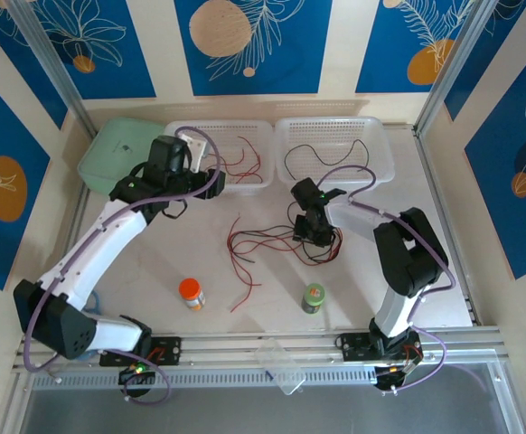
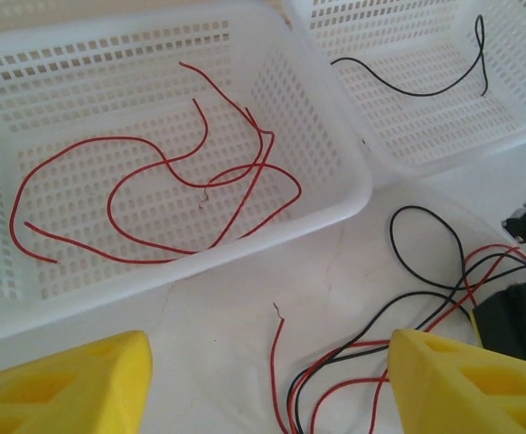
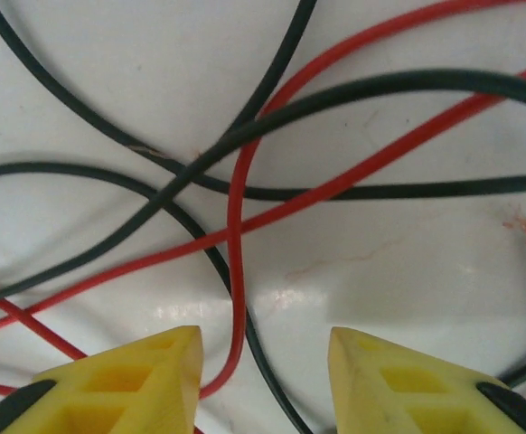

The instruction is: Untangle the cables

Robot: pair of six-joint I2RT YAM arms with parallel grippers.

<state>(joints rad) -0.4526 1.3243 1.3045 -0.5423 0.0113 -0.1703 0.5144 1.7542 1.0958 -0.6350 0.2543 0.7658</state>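
The cables point(image 1: 277, 242) are lying as a loose red and black tangle on the white table point(image 1: 245, 321), near its middle and in front of two white baskets. More cables are lying inside the baskets. Several red ones are curling across the floor of the left basket point(image 1: 220, 136), and one black one is looping through the right basket point(image 1: 335, 136).

The right gripper point(image 1: 314, 228) is pressing down onto the right part of the tangle. In the right wrist view its jaws are standing partly open, with the yellow fingertips point(image 3: 164, 362) apart. A red strand and a black strand are running down between them, and nothing is being clamped. Other red and black strands are crossing one another on the table just ahead of the fingertips.

The left gripper point(image 2: 270, 371) is hovering by the near edge of the left basket. Its jaws are gaping wide and holding nothing. In the left wrist view a red cable end is lying on the table between the fingertips, and the tangle is spreading off to the right.

An orange-capped bottle point(image 1: 191, 293) and a green-capped bottle point(image 1: 313, 297) are standing upright on the near part of the table, well apart, each just in front of the tangle. A pale green tray point(image 1: 109, 149) is sitting to the left of the left basket.
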